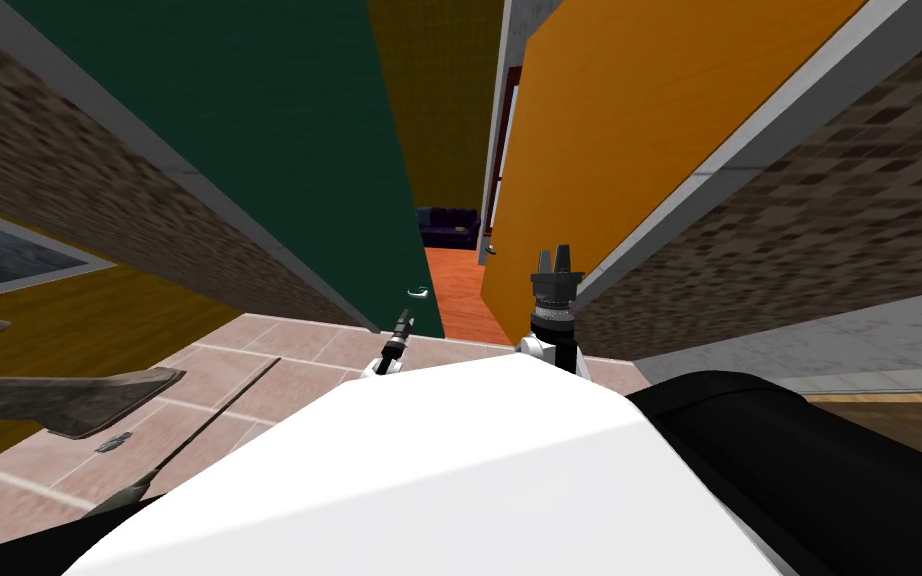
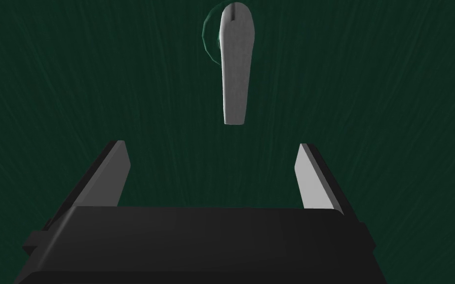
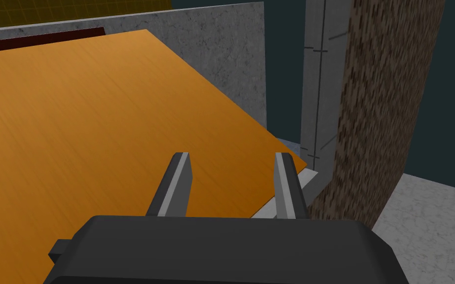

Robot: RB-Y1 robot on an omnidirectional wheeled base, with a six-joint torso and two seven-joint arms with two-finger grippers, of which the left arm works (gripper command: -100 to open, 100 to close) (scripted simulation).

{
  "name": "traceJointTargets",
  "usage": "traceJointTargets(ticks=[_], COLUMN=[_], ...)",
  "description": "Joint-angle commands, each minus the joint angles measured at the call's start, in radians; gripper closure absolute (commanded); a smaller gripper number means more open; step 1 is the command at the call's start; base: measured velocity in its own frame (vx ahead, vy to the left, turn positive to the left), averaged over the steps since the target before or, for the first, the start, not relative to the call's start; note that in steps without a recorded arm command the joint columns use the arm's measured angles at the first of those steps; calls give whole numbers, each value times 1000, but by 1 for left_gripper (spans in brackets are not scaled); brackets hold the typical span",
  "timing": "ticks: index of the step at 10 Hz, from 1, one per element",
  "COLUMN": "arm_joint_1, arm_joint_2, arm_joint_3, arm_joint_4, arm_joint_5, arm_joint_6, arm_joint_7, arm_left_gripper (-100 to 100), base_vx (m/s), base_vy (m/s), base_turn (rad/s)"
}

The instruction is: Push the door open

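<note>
head view: a green door (image 1: 279, 150) and an orange door (image 1: 649, 130) stand ajar, a gap between them.
left wrist view: left jaws open, empty, facing the green door near its pale lever handle (image 2: 236, 64).
right wrist view: right jaws open, empty, beside the orange door.

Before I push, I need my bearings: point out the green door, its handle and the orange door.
green door (image 1: 279, 150): head view, middle of its panel.
handle (image 2: 235, 64): left wrist view, middle of the lever.
orange door (image 3: 98, 123): right wrist view, its bare face.
</note>
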Motion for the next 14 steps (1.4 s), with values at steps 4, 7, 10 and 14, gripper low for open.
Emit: traceJointTargets(ticks=[4,7,10,14], arm_joint_1=[-21,-23,-26,-25], arm_joint_2=[-2,-9,-18,-19], arm_joint_3=[3,8,13,13], arm_joint_4=[52,56,62,61], arm_joint_5=[-4,2,9,10], arm_joint_6=[-15,-14,-12,-11], arm_joint_7=[6,-5,-18,-19], arm_left_gripper=[-100,-100,-100,100], base_vx=[75,201,190,56], base_vy=[60,-24,-32,-5], base_turn=[-37,-31,-33,-10])
